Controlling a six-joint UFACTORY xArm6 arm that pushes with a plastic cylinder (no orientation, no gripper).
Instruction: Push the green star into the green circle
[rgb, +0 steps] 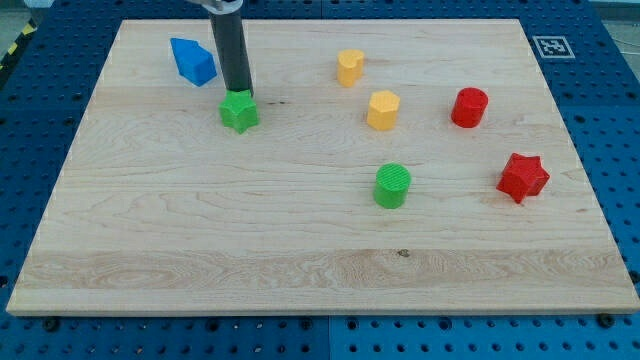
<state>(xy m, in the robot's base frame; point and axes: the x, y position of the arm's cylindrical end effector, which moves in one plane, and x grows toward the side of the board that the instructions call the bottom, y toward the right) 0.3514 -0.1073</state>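
The green star (239, 111) lies on the wooden board at the upper left. My tip (240, 91) stands right at the star's top edge, touching or almost touching it. The green circle (392, 186) is a short cylinder near the board's middle, well to the right of the star and lower in the view.
A blue block (193, 61) lies at the upper left, next to the rod. Two yellow blocks (350, 67) (383, 110) sit at the upper middle. A red cylinder (469, 107) and a red star (523, 177) are at the right. The board (200, 250) ends in a blue perforated table.
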